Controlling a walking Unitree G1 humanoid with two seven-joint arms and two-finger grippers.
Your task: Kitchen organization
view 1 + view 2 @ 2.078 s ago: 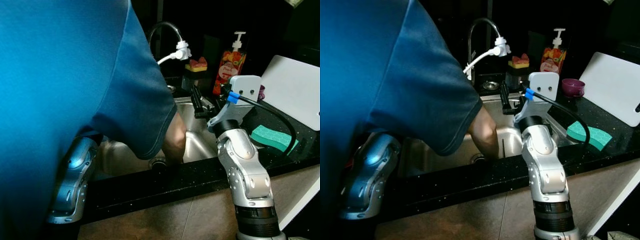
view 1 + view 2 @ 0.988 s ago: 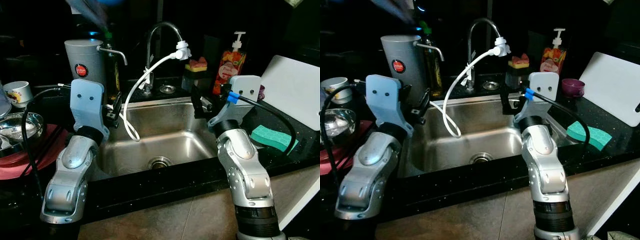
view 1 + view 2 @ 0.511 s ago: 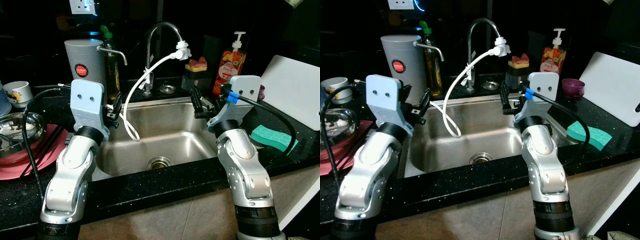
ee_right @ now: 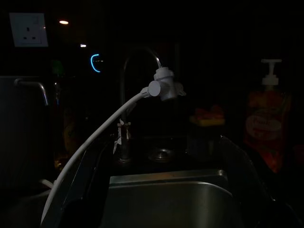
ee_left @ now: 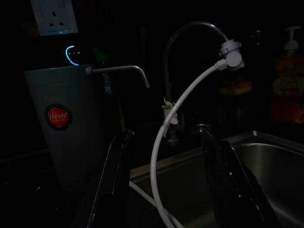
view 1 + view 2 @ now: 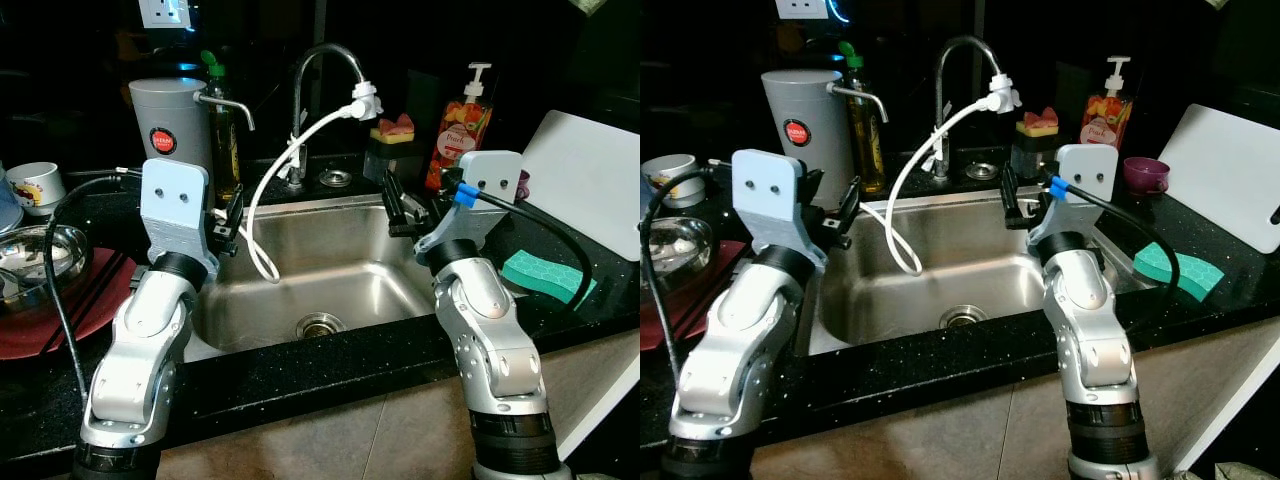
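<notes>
sink centre of the black worktop, drain at 6 o'clock, white hose hanging in from the tap. left tool at sink's 9 o'clock, right tool at 3 o'clock, both released, gripping nothing. green sponge further toward 3, bowl toward 9.

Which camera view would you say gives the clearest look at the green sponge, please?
The right eye view: the green sponge lies mostly visible on the black counter right of the sink. In both eye views a black cable crosses part of it. The dark wrist views face the faucet.
</notes>
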